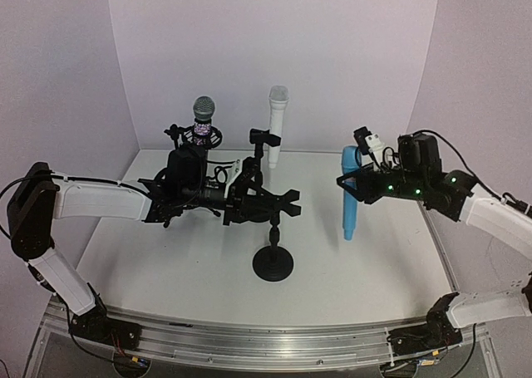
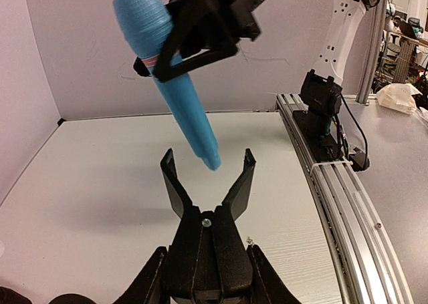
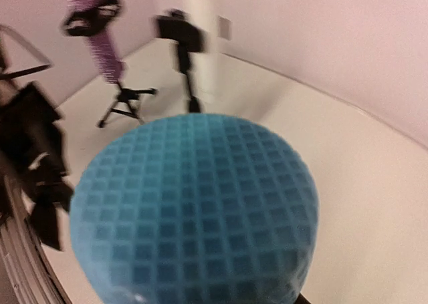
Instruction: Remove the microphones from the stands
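Observation:
The blue microphone (image 1: 349, 197) hangs upright in the air at the right, clear of the table. My right gripper (image 1: 356, 184) is shut on its upper body; in the left wrist view the microphone (image 2: 179, 90) shows tilted, with black fingers (image 2: 200, 33) clamped round it. Its gridded head (image 3: 194, 210) fills the right wrist view and hides the fingers. The black stand with a round base (image 1: 273, 265) stands at the table's middle with a white microphone in its clip. My left gripper (image 1: 287, 203) hovers in front of the stand's pole, open and empty (image 2: 208, 162).
A grey-headed microphone on a tripod stand (image 1: 204, 122) stands at the back; it and the white microphone also show in the right wrist view (image 3: 100, 43). A metal rail (image 2: 348, 204) runs along the table's near edge.

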Robot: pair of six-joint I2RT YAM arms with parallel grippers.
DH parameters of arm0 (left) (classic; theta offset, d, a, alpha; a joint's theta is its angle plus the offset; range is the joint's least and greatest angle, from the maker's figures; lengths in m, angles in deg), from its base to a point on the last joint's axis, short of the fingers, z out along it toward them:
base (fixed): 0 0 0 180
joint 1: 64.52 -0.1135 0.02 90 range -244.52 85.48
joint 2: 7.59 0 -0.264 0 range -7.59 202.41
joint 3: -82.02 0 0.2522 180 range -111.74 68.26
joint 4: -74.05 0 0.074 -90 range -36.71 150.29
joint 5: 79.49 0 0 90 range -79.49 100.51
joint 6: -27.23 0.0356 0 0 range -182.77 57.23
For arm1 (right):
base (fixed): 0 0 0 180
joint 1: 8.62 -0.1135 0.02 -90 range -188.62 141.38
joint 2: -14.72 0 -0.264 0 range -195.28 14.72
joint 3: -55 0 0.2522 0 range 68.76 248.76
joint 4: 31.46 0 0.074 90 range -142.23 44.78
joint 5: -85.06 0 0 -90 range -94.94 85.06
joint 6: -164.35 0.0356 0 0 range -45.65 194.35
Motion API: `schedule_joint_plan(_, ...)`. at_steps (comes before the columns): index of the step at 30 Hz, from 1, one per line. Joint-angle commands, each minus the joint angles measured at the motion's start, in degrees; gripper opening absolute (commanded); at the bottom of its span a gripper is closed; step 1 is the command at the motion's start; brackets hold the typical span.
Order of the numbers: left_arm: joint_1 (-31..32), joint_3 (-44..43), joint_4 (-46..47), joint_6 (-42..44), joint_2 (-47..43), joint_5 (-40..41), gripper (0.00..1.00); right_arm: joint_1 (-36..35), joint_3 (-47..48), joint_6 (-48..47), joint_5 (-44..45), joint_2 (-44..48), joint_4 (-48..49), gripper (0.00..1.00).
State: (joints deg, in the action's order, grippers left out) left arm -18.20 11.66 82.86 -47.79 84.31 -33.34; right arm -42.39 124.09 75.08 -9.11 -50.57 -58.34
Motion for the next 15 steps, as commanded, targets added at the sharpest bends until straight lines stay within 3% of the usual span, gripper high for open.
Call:
schedule_joint_plan(1,-0.6,-0.8,2.1,1.0,-0.2,-0.3,0.0,10.8,8.1,10.5,9.8,-4.2,-30.1,0.0)
schedule_joint_plan(6,-0.5,-0.8,2.4,1.1,-0.3,-0.6,0.0,18.4,12.4,10.5,12.8,-11.9,-45.3,0.0)
schedule_joint_plan(15,-0.6,-0.7,2.2,1.6,-0.5,-0.9,0.0,31.7,14.5,5.6,10.3,-28.3,-49.8,0.0)
